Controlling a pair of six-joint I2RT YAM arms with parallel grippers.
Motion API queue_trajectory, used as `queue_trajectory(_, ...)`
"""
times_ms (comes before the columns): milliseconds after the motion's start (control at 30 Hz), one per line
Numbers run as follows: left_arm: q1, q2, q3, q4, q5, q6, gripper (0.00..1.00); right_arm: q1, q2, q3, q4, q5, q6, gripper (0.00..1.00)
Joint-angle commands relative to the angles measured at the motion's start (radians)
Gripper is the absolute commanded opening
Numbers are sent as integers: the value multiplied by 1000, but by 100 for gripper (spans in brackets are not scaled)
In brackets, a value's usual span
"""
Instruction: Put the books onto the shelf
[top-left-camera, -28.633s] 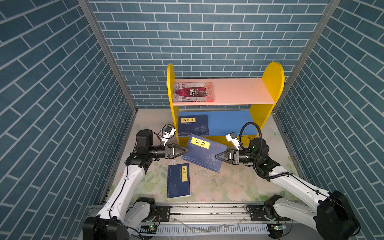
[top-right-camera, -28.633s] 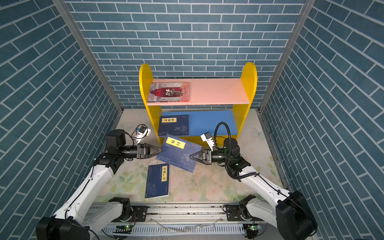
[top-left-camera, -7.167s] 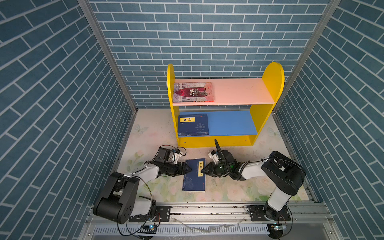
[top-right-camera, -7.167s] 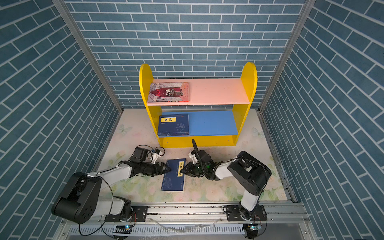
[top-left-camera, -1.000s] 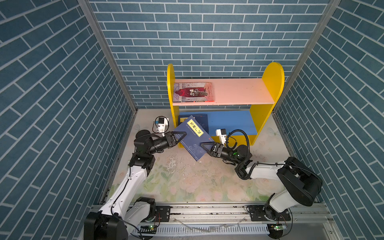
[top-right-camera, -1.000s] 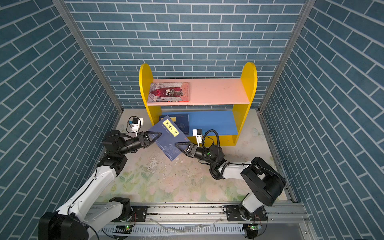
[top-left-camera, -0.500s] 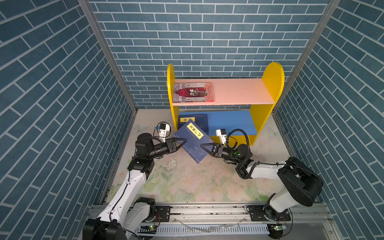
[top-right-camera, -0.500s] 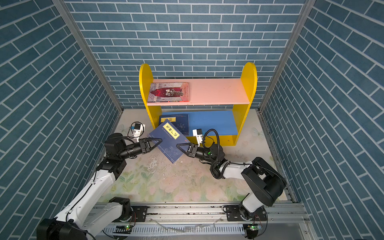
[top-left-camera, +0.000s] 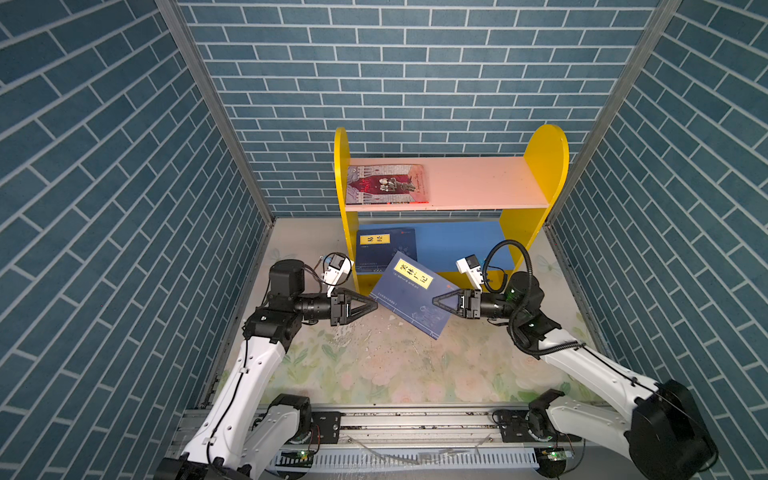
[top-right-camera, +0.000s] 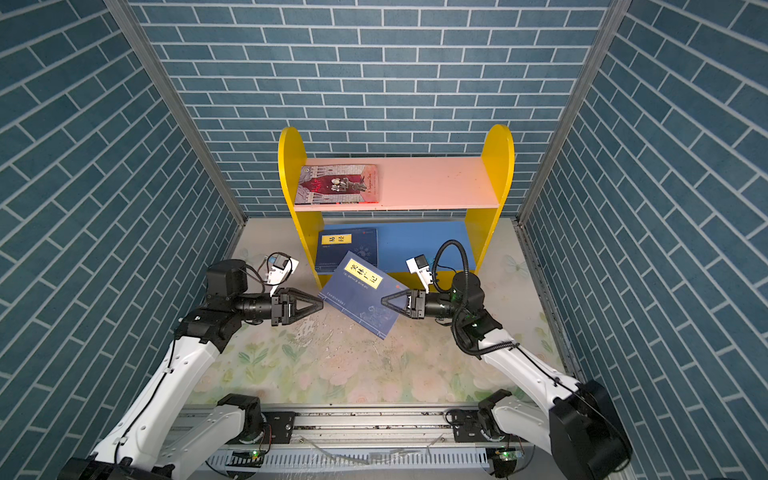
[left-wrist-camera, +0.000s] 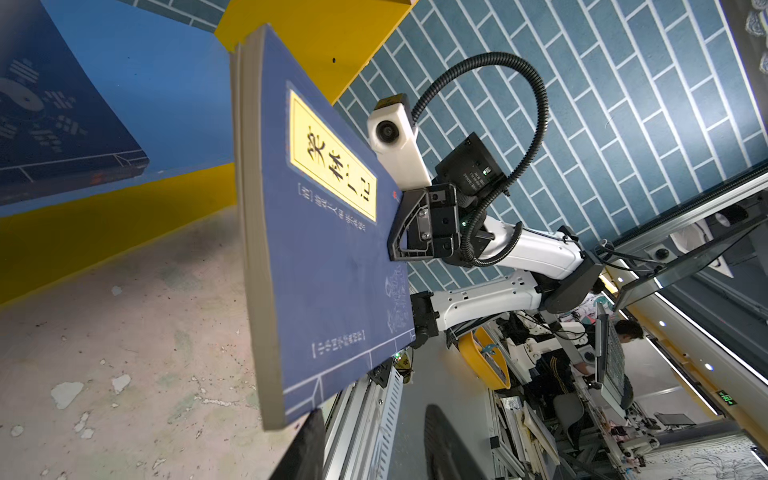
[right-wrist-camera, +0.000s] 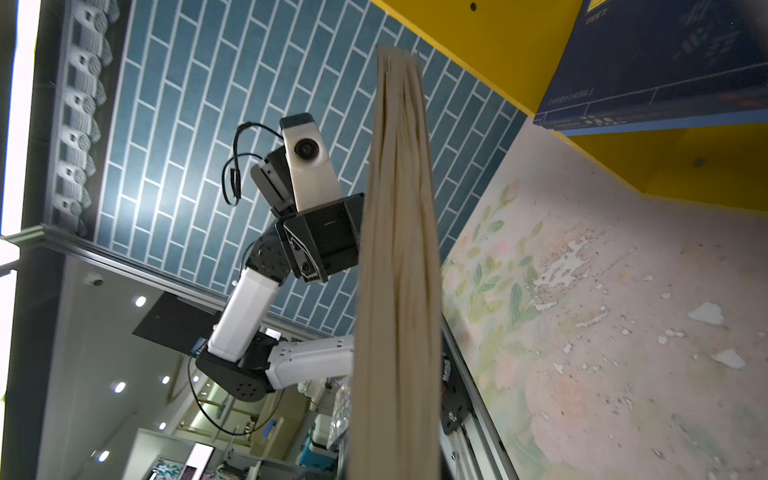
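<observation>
In both top views, mid-frame, the book (top-left-camera: 411, 299) is now pinched at its right edge by the right claw (top-left-camera: 436, 300); the left claw (top-left-camera: 374, 306), clamped a second ago, is spread just beside its left corner. In the left wrist view, parted fingers (left-wrist-camera: 301, 453) are seen low, beside it. In the right wrist view its page edge (right-wrist-camera: 399, 270) is seen at centre. Handover is judged made; the shelf (top-left-camera: 469, 187) is not yet reached

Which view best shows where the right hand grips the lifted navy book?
The left wrist view: the right hand pinches the navy book at its edge, with the cover in plain view. Both top views show the grip small, from above. The right wrist view shows only the book's page edge.
</observation>
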Motion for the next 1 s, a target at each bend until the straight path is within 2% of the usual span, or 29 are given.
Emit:
queue_trajectory(0,4,-9,-2,-23,13,29,42,-14,-91,72,-387,-78,-257,0)
queue_trajectory(200,-2,1,-26,50,83,-58,46,-17,-117,122,-542,-125,-337,0)
queue_trajectory(333,-23,7,-37,83,122,-98,61,-17,-113,163,-613,-140,-388,0)
queue_trajectory(433,-44,27,-41,74,121,-101,66,-17,-101,178,-608,-148,-381,0)
queue_trajectory(967,-137,155,9,89,108,-112,66,-13,-53,196,-563,-216,-356,0)
